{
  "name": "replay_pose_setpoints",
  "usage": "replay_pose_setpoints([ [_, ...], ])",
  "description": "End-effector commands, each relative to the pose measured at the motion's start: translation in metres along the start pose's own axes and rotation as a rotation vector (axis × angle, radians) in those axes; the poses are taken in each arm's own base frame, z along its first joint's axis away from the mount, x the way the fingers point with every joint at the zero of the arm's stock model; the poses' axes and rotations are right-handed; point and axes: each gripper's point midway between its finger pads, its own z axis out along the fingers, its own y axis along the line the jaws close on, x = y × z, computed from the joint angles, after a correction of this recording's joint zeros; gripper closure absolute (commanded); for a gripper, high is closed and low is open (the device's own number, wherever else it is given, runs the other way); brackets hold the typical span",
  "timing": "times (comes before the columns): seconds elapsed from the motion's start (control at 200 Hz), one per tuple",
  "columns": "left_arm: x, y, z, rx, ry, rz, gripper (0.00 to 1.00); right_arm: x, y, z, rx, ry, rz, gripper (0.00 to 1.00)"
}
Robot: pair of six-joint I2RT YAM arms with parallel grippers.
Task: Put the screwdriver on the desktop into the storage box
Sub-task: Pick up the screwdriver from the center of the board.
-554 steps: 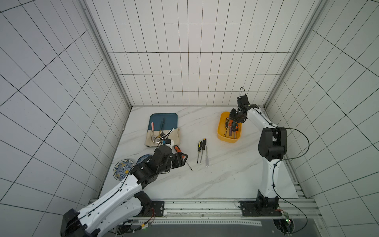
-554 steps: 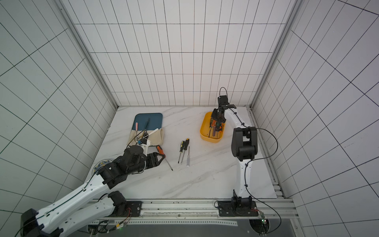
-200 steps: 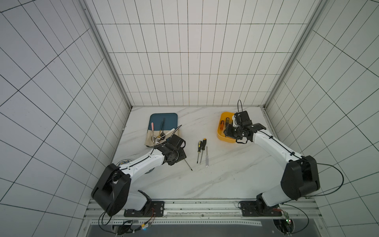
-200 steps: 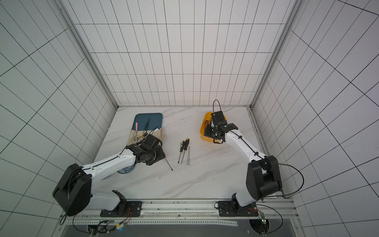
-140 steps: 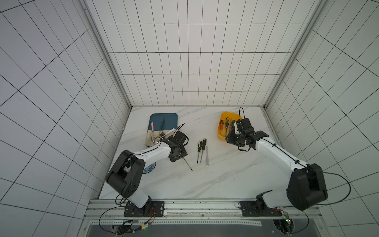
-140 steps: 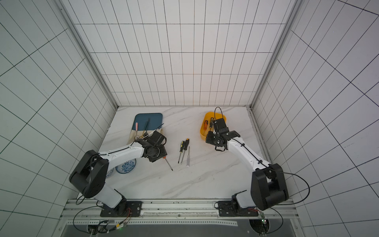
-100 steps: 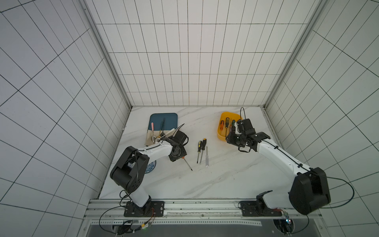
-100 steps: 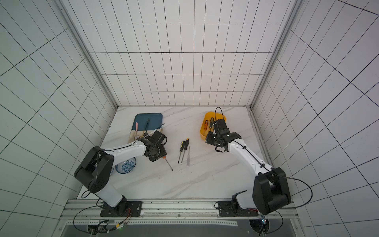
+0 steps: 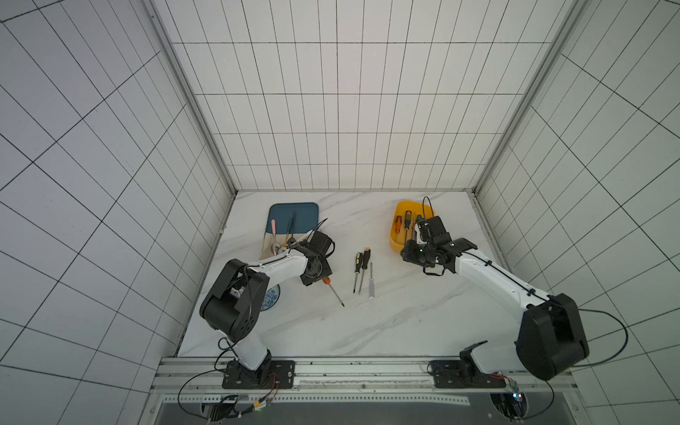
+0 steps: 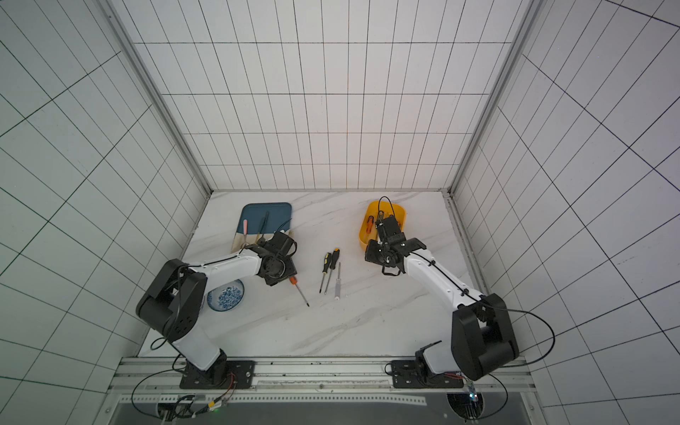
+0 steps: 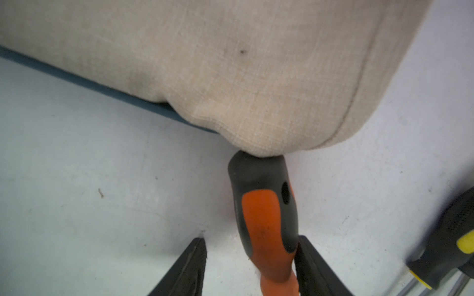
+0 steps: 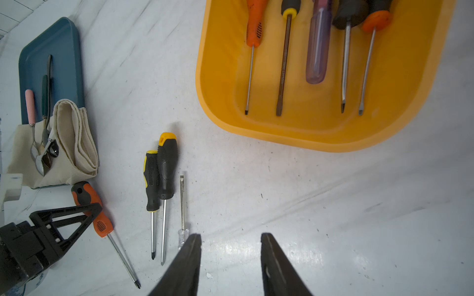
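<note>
- Jaws of left gripper (image 11: 250, 238) stood partly apart astride orange-handled screwdriver (image 11: 264, 220), touching its handle on one side.
- Right gripper (image 12: 230, 234) gaped empty above desktop (image 12: 333, 205), storage box (image 12: 295, 135) just ahead.

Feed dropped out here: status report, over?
Left pincer open, astride orange screwdriver handle, on desktop. Right pincer open, empty, near storage box. Folded cloth close by handle's end.

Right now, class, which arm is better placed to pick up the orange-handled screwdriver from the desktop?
Left. The left claw brackets the orange screwdriver at its handle, with the jaws not yet shut. The right claw hangs open and empty near the box, farther from that screwdriver.
</note>
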Motion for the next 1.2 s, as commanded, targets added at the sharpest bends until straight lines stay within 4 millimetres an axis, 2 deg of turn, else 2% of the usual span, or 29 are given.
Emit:
replay_pose_setpoints([
  [0.0, -0.012, -0.004, 0.006, 0.0, -0.031, 0.014, 0.45, 0.01, -0.006, 0.006, 0.032, 0.012, 0.0, 0.58],
  [0.155, -0.008, -0.006, 0.009, 0.019, -0.013, 0.011, 0.54, 0.014, -0.005, 0.005, 0.035, 0.016, -0.01, 0.58],
  [0.37, 0.002, -0.008, 0.01, 0.055, 0.024, 0.0, 0.77, 0.023, -0.004, 0.004, 0.04, 0.026, -0.02, 0.58],
  [0.48, 0.004, -0.012, -0.002, 0.102, 0.021, -0.008, 0.92, 0.026, -0.002, 0.001, 0.043, 0.029, -0.035, 0.58],
  [0.6, 0.007, -0.018, -0.021, 0.162, 0.018, -0.013, 1.0, 0.027, 0.009, -0.003, -0.003, 0.023, -0.056, 0.58],
  [0.799, 0.005, -0.03, -0.062, 0.255, -0.05, 0.007, 1.0, 0.028, 0.049, -0.016, -0.207, 0.021, -0.096, 0.54],
  [1.044, 0.0, -0.072, -0.124, 0.497, -0.149, 0.077, 1.0, 0.044, 0.123, -0.035, -0.58, 0.09, -0.173, 0.52],
  [1.194, 0.003, -0.094, -0.157, 0.634, -0.189, 0.108, 1.0, 0.052, 0.162, -0.042, -0.726, 0.125, -0.213, 0.52],
])
